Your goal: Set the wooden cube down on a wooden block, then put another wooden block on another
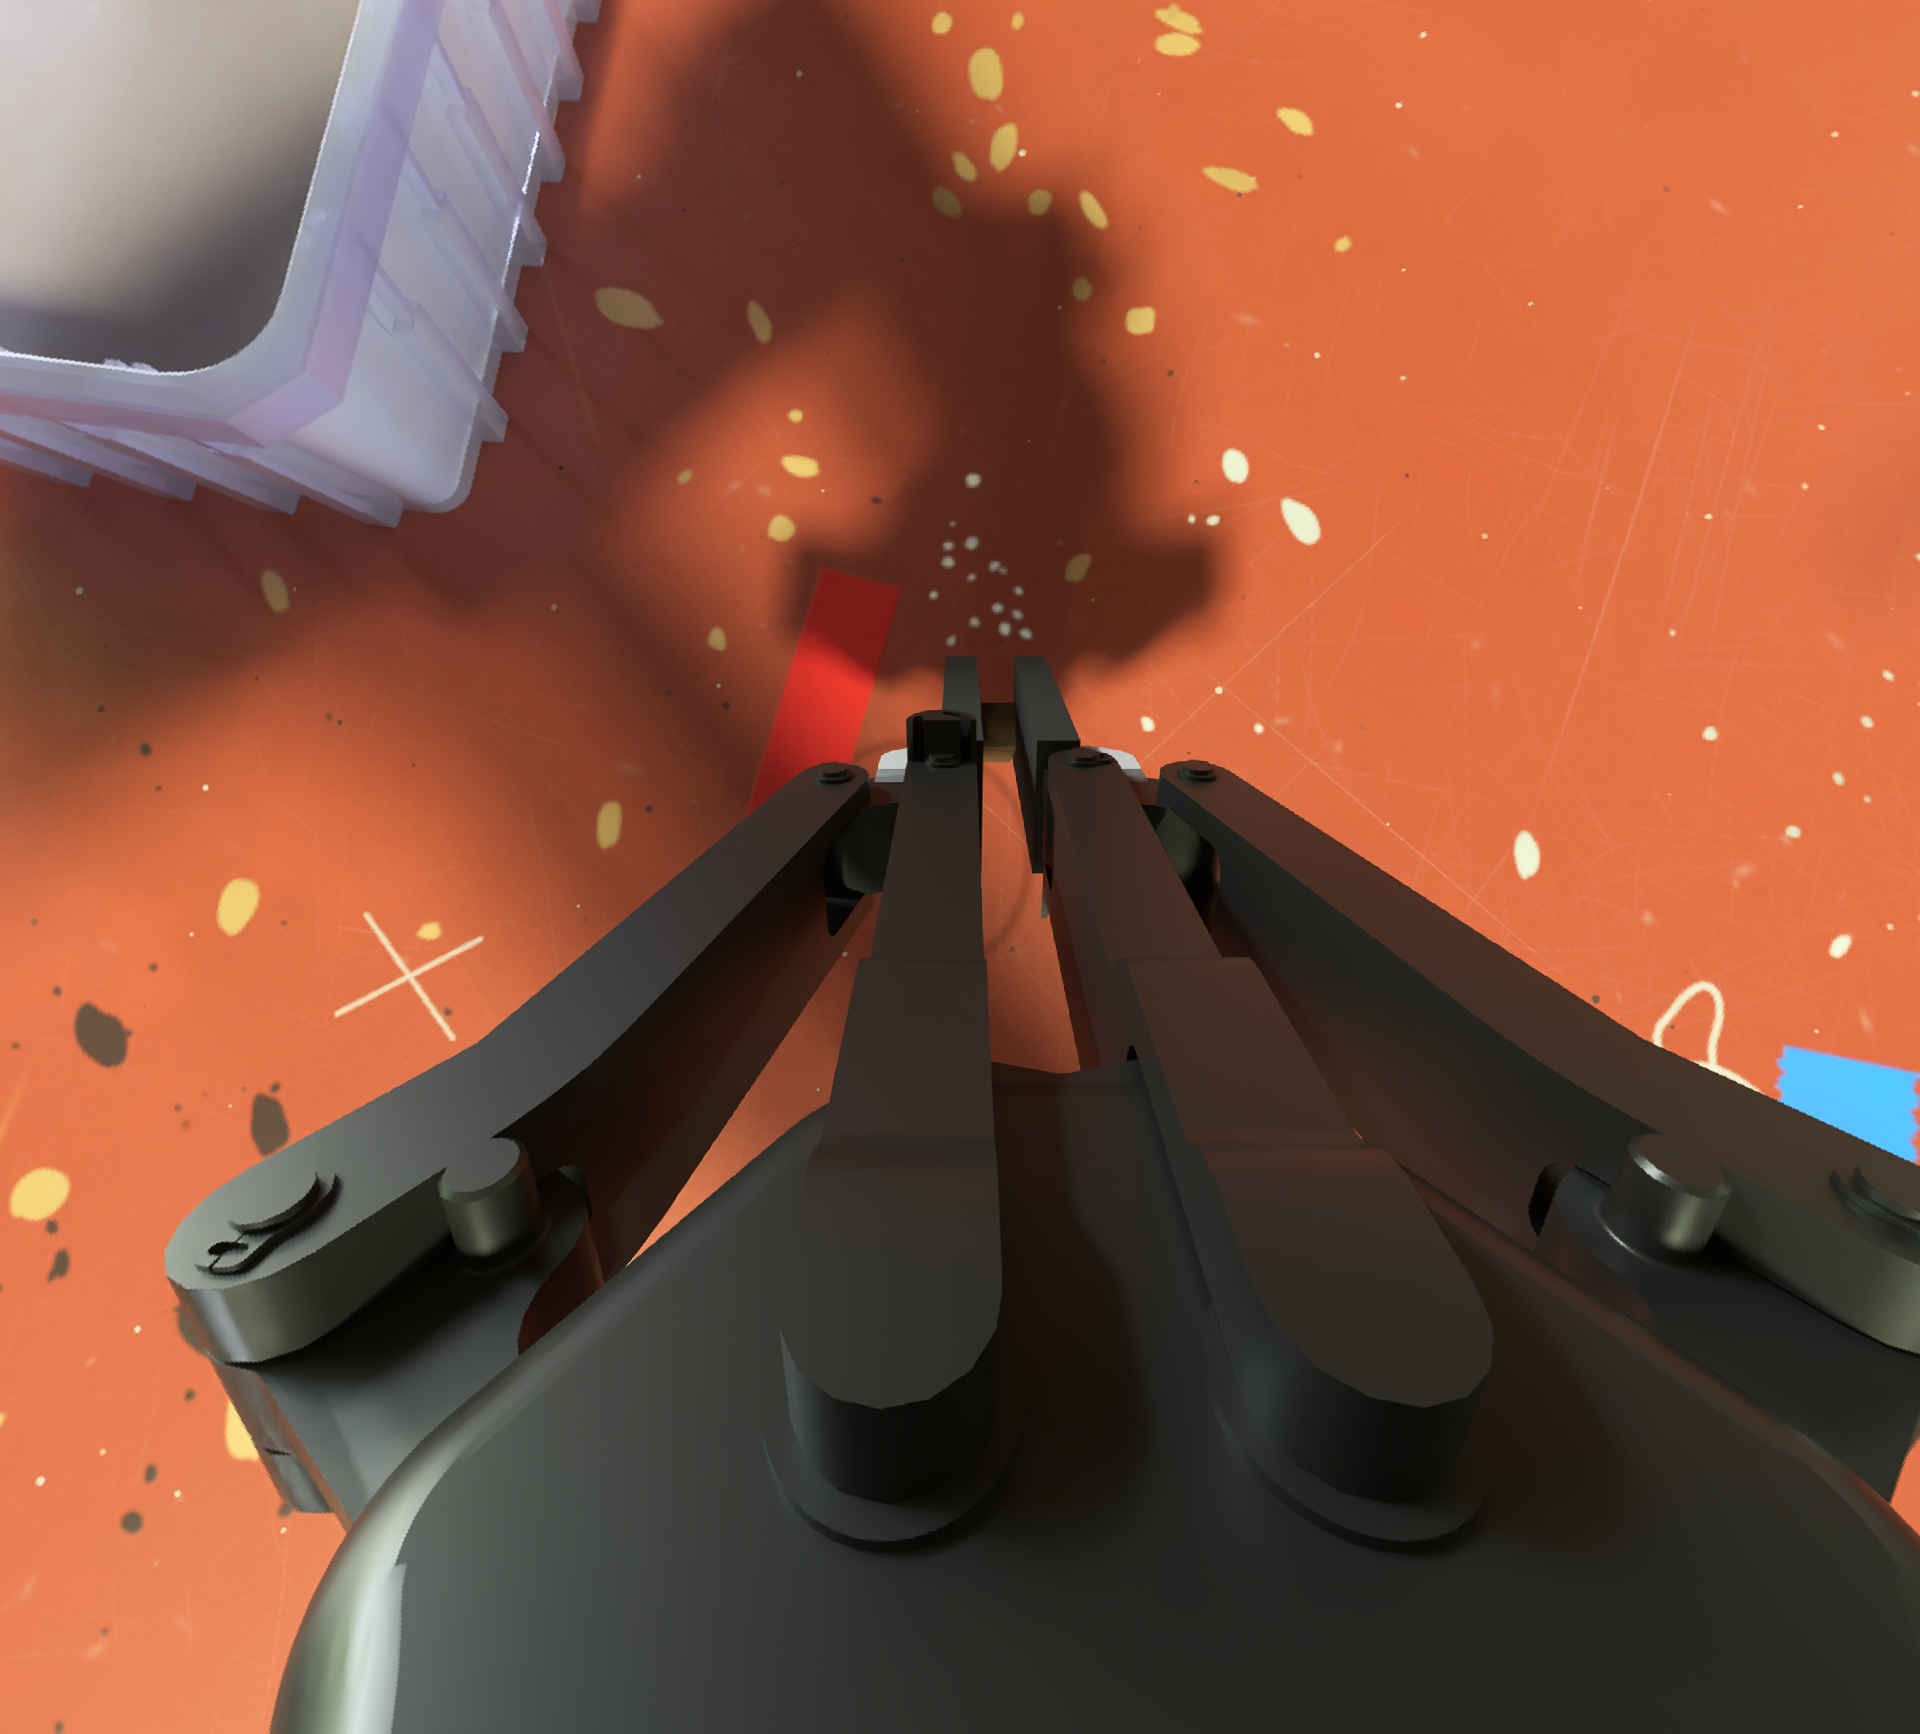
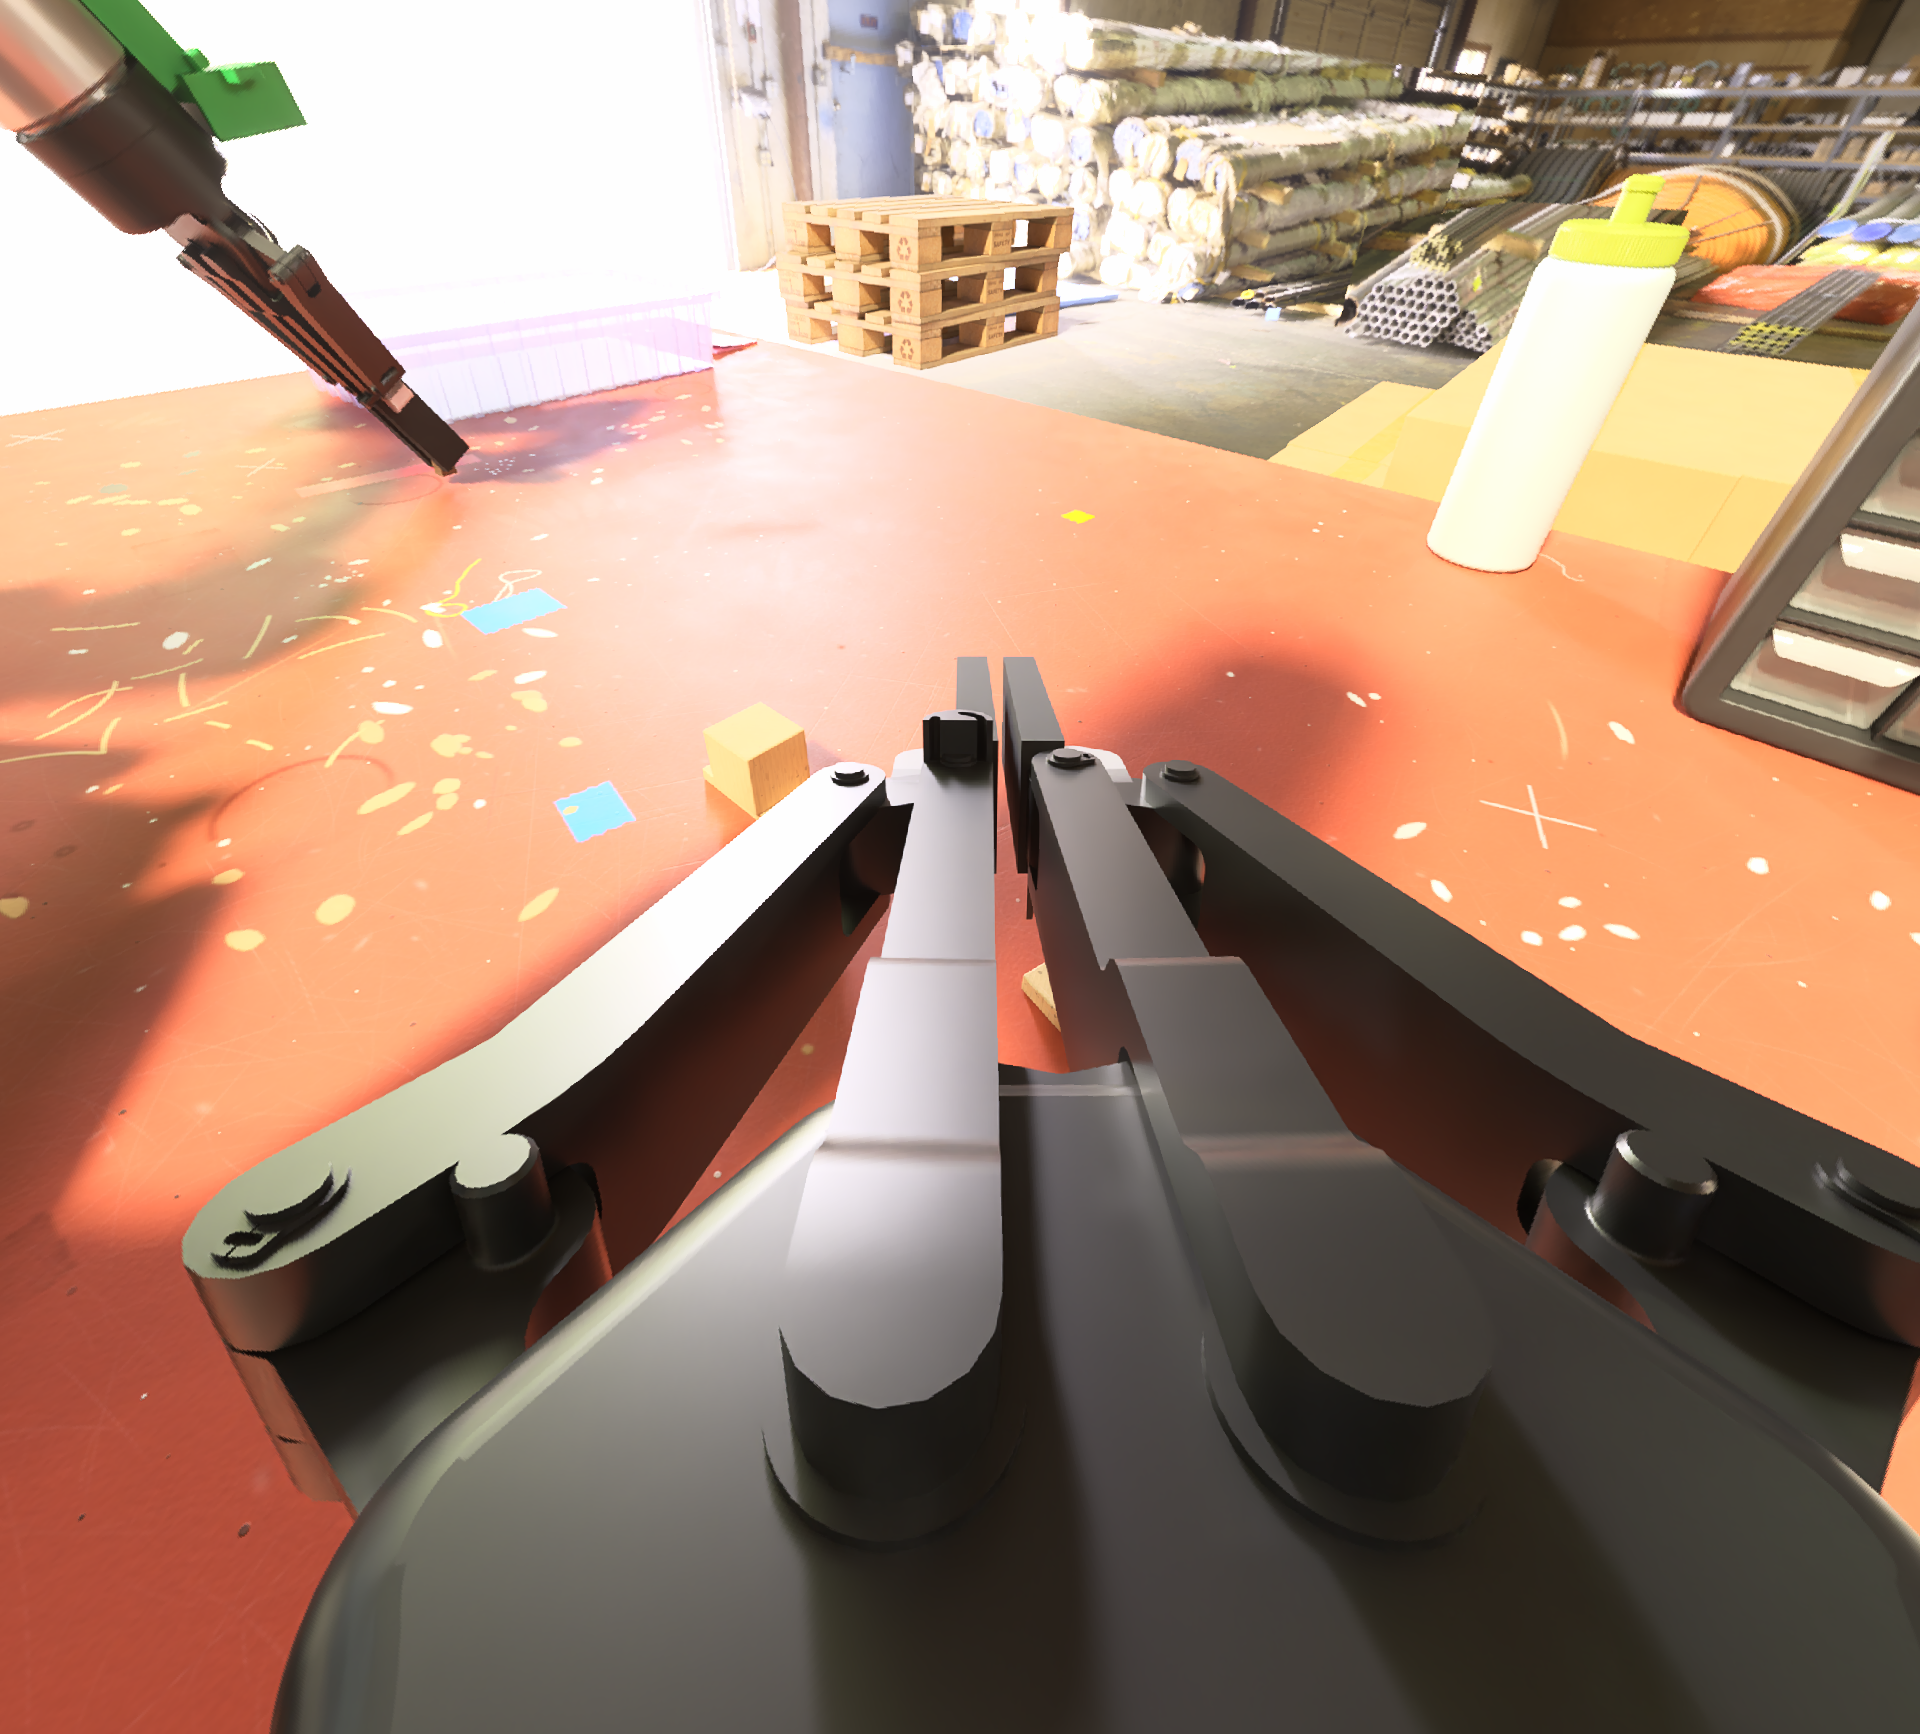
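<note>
In the left wrist view my left gripper is shut on a small wooden block, a tan sliver between the pads, low over the orange table. The right wrist view shows it far left with its tip at the table surface. My right gripper is shut and empty above the table. A wooden cube sits on the table just left of its fingers. The corner of another wooden block shows below, between the fingers; the rest is hidden.
A translucent lilac bin stands up-left of the left gripper; it also shows in the right wrist view. A white bottle with a yellow-green cap and a drawer cabinet stand at the right. Red tape and blue tape patches lie flat.
</note>
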